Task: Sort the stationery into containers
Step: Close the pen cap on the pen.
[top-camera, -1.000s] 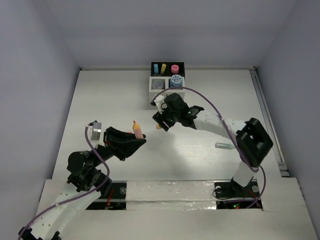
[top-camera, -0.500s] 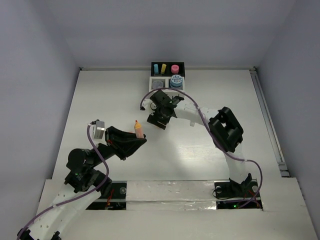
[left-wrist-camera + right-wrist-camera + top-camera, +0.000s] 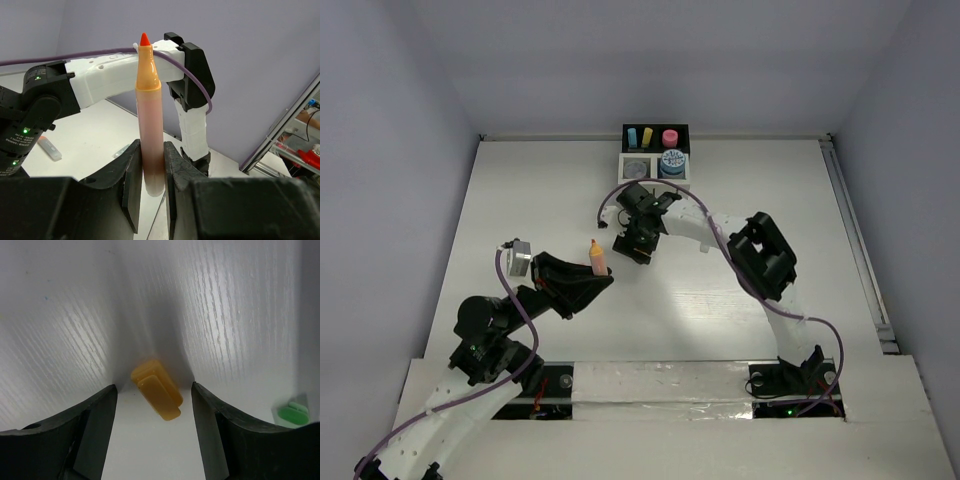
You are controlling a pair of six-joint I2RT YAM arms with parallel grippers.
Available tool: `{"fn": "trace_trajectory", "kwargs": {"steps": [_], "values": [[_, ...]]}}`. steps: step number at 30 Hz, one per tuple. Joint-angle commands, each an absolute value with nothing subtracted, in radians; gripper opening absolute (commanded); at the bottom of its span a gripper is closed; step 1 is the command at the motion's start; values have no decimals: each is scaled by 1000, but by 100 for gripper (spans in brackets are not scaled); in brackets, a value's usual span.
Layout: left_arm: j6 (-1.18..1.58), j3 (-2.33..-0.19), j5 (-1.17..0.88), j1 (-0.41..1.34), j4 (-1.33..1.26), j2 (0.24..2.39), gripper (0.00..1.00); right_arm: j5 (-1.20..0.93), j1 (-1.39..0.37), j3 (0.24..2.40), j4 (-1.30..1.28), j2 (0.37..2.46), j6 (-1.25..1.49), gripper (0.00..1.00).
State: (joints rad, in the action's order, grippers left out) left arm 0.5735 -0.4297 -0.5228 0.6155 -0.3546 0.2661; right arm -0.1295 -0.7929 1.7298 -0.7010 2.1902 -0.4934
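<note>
**Orange marker gripped, orange stub straddled**

Top view: a black-and-white four-compartment organiser (image 3: 654, 152) is seen at 12 o'clock on the white table (image 3: 520, 200). A long orange plastic marker (image 3: 597, 258) is clamped in the left gripper (image 3: 595, 270), at 8 o'clock from the right gripper (image 3: 638, 243).

Left wrist: the marker is held upright.

Right wrist: a short orange stub (image 3: 157, 395) is flanked by parted fingers (image 3: 95, 430).

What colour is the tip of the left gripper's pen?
Red, on an orange pen; left wrist view shows it best.

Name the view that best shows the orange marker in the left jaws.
Left wrist: the orange marker stands upright, full length, clamped between the jaws. Top external shows it only small. Right wrist does not show it.
</note>
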Motion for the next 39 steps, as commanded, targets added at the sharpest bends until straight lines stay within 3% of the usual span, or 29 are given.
{"fn": "trace_trajectory", "kwargs": {"steps": [1, 3, 4, 6, 10, 13, 16, 21, 28, 39], "values": [[569, -459, -526, 620, -410, 272, 0, -172, -792, 1776, -690, 2220, -503, 66], [568, -462, -525, 620, -403, 270, 0, -172, -792, 1778, -684, 2226, -502, 66], [568, -460, -526, 620, -402, 268, 0, -172, -792, 1778, -683, 2230, -502, 52], [568, -462, -525, 620, -402, 267, 0, -172, -792, 1786, -690, 2235, -500, 39], [569, -456, -526, 620, -408, 261, 0, -164, -792, 1767, -686, 2226, -494, 37], [572, -453, -526, 620, -411, 265, 0, -176, -792, 1753, -675, 2206, -468, 16], [575, -448, -525, 620, -414, 265, 0, -201, -792, 1695, -600, 2136, -424, 10], [629, -397, -531, 620, -488, 275, 0, -170, -792, 1504, -311, 1919, -293, 6], [698, -301, -505, 620, -593, 317, 0, 81, -792, 1315, -89, 1672, -2, 0], [732, -153, -382, 649, -828, 575, 0, 103, -792, 1147, 201, 1408, 287, 0]]}}
